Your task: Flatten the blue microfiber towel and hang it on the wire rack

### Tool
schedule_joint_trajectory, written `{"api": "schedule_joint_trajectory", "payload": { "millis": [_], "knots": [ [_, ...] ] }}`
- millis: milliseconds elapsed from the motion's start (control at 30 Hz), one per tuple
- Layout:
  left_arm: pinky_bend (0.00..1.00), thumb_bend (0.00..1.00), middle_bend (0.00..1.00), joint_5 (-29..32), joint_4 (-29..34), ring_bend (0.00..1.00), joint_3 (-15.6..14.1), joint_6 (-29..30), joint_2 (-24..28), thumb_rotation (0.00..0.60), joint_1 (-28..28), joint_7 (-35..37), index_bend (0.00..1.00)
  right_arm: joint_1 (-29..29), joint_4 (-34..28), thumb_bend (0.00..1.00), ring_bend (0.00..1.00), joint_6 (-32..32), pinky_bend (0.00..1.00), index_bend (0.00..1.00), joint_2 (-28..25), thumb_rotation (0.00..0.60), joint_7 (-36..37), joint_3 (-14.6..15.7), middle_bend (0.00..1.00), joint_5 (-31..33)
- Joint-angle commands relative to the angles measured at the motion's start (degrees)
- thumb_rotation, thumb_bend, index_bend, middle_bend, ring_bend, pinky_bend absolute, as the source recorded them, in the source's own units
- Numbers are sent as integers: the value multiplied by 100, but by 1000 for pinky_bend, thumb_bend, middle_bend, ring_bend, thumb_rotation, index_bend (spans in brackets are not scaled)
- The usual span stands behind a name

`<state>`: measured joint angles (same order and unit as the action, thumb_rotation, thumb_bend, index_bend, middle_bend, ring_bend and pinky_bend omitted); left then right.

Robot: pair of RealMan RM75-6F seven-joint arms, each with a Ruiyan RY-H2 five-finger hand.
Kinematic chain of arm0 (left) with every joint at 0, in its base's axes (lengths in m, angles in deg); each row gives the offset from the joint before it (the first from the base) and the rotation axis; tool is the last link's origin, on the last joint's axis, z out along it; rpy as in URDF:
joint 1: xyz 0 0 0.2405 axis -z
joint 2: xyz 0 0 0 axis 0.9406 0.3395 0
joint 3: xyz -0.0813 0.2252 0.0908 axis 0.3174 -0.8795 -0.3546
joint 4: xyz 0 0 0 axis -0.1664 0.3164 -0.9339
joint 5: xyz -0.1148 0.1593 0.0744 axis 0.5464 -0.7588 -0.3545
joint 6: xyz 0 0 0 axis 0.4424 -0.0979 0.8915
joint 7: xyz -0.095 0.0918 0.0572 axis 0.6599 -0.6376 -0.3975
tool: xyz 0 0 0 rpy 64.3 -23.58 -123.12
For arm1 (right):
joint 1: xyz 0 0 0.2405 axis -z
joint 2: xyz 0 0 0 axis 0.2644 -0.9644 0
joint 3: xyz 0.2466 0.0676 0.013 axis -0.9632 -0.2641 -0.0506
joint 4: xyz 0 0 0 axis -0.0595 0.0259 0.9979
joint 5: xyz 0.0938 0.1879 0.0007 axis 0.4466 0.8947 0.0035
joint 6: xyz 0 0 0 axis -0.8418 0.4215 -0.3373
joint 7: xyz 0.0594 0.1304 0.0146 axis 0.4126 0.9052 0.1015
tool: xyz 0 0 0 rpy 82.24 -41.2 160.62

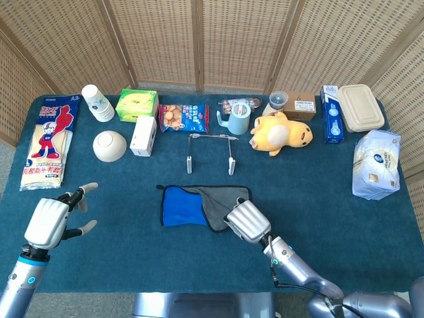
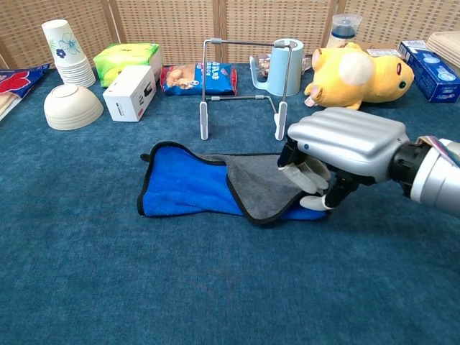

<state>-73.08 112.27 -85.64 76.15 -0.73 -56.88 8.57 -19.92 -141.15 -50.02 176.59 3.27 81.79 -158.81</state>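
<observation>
Right hand (image 2: 338, 154) fingers curled onto folded grey corner of blue towel (image 2: 190, 188), grip unconfirmed; left hand (image 1: 50, 220) open, holding nothing.

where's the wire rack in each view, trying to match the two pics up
Head view: the wire rack stands at centre, above the folded blue towel, right of the white box.
Chest view: the wire rack stands at top centre, upright, behind the blue towel, in front of the light blue mug.
Shared landmark: the yellow plush toy lies to the rack's right in both views.
</observation>
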Motion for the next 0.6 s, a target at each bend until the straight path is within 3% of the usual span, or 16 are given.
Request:
{"api": "schedule_joint_trajectory", "payload": {
  "millis": [33, 600],
  "knots": [
    [1000, 242, 643, -3, -3, 595, 6, 0, -2, 600, -1, -4, 226, -18, 11, 238, 706, -13, 426, 800, 25, 600, -22, 8, 819, 6],
    [1000, 242, 641, -66, -1, 595, 21, 87, 59, 600, -73, 105, 225, -228, 522, 237, 696, 47, 416, 748, 375, 600, -305, 225, 805, -151]
  ]
}}
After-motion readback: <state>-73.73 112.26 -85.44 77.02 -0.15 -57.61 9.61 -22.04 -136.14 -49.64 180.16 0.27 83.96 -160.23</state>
